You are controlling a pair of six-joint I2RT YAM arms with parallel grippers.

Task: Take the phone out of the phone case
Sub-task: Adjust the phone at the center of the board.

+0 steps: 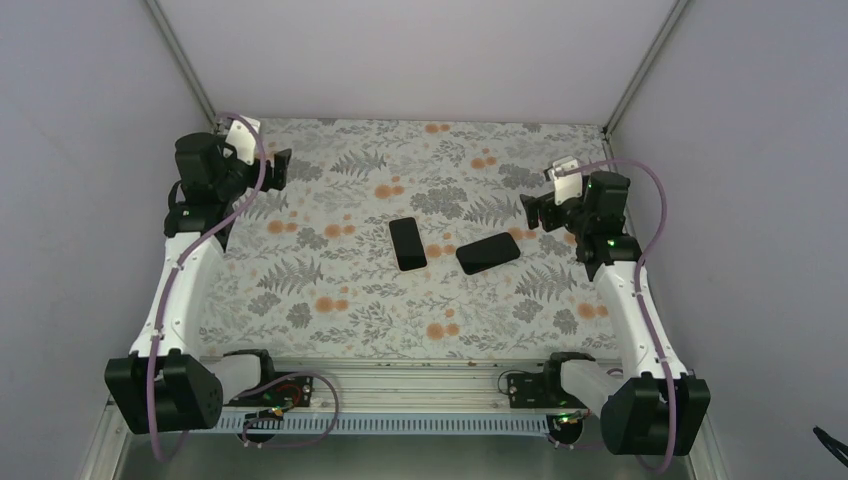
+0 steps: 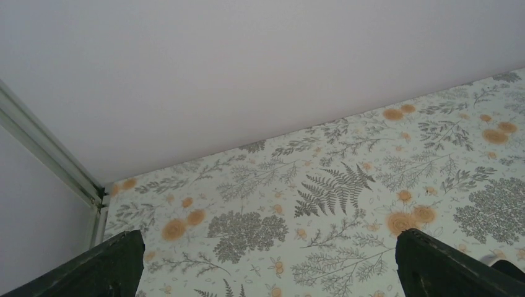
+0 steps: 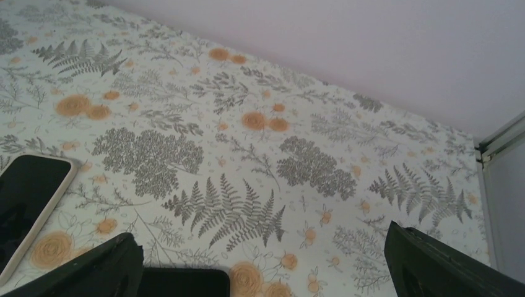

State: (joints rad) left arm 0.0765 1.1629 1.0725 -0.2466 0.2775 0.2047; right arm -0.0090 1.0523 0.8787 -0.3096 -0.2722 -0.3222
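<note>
The phone (image 1: 407, 244) lies face up mid-table, its black glass edged with a pale rim; in the right wrist view the phone (image 3: 28, 198) is at the left edge. The phone case (image 1: 488, 252), a matte black shell, lies apart just to the phone's right; only a corner of the phone case (image 3: 179, 281) shows at the bottom of the right wrist view. My right gripper (image 1: 530, 210) (image 3: 263, 238) hovers open and empty just right of the case. At the far left, my left gripper (image 1: 283, 165) (image 2: 267, 238) is open, away from both items, with only tablecloth between its fingers.
A floral cloth (image 1: 330, 300) covers the table. Plain walls close in the back and both sides, with metal corner posts (image 2: 49, 154) (image 3: 498, 139). The arm bases and a rail (image 1: 420, 385) sit along the near edge.
</note>
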